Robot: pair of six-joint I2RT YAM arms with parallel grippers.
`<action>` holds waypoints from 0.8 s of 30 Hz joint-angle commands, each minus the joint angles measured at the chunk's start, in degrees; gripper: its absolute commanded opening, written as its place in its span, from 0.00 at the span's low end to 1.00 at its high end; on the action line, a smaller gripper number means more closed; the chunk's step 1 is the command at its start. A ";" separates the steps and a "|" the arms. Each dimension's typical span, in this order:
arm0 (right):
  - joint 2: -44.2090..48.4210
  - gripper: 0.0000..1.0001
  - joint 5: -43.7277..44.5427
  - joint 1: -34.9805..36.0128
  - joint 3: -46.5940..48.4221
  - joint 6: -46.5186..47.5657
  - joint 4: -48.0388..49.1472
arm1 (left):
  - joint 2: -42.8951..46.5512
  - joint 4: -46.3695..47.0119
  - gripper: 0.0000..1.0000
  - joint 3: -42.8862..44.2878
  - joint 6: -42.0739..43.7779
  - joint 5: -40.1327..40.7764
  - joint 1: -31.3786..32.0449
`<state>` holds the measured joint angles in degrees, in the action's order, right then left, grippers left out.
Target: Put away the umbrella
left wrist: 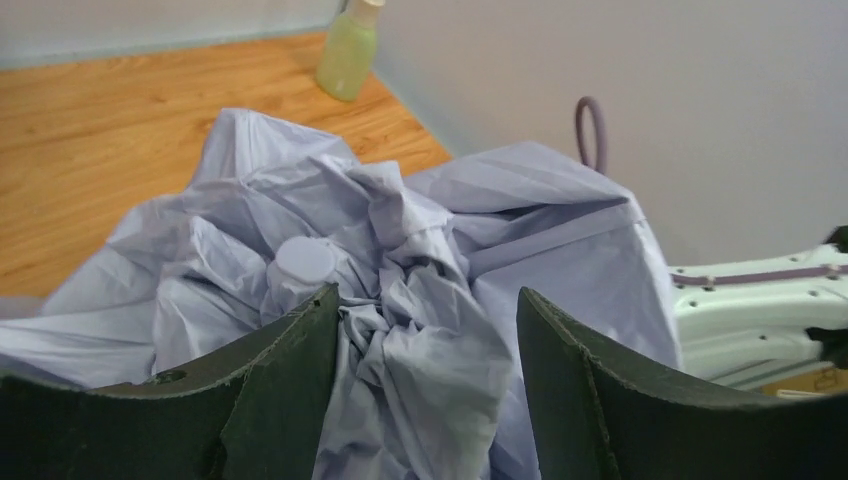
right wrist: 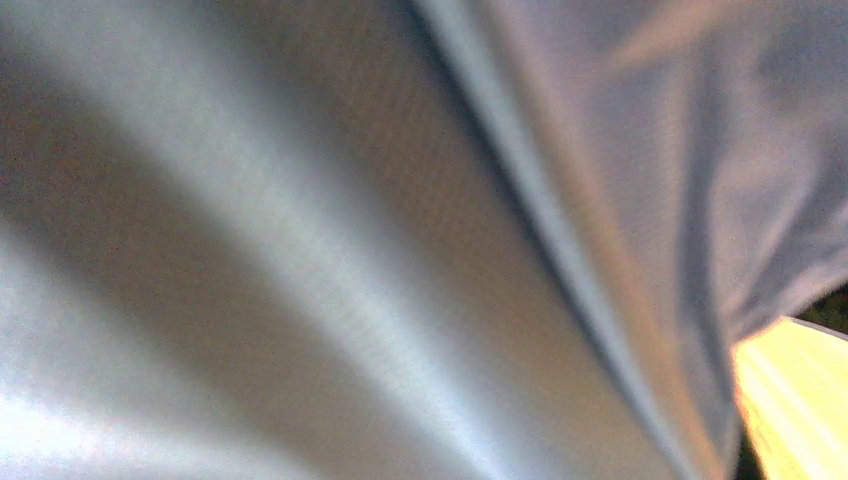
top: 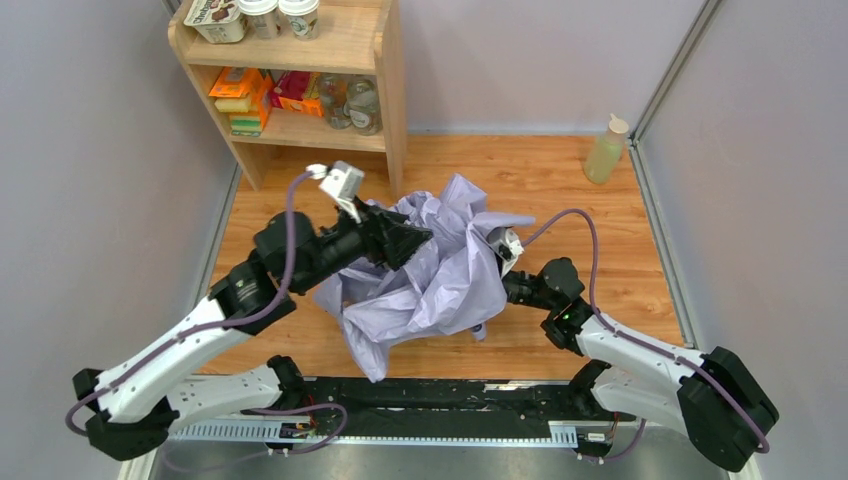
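Holding my left gripper [left wrist: 428, 300] jaws apart at the crumpled umbrella [top: 450, 270], right gripper closed, buried under its fabric.

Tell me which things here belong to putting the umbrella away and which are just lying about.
Part of the job:
umbrella, crumpled; left fingers, open around its fabric; right arm, reaching into its folds.

Just lying about:
green bottle; wooden shelf with jars and boxes.

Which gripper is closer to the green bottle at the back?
Right. The right gripper is pushed into the umbrella on the side facing the green bottle; the left gripper is at the opposite side, farther away.
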<state>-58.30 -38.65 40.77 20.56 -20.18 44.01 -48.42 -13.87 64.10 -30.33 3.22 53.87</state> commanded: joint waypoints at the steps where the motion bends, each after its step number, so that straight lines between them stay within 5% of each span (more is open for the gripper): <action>1: 1.35 0.00 -0.90 -0.34 1.24 -0.12 6.79 | -6.57 -2.02 0.72 3.66 0.79 -0.95 -0.08; 7: 3.02 0.00 -1.43 -0.26 1.24 0.93 5.13 | -11.78 -9.95 0.73 8.59 0.71 8.90 -0.08; 15: 4.95 0.00 -0.72 -0.26 1.15 2.34 3.01 | -0.73 -11.26 0.74 2.10 -4.29 13.21 -0.17; 24: 4.07 0.00 -2.48 -0.26 1.42 0.68 5.29 | 6.41 -6.80 0.74 -3.26 -6.68 7.08 -0.08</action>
<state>-55.20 -39.42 40.32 20.21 -20.08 40.84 -42.26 -24.51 63.00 -35.40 13.41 53.93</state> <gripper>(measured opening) 0.052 0.741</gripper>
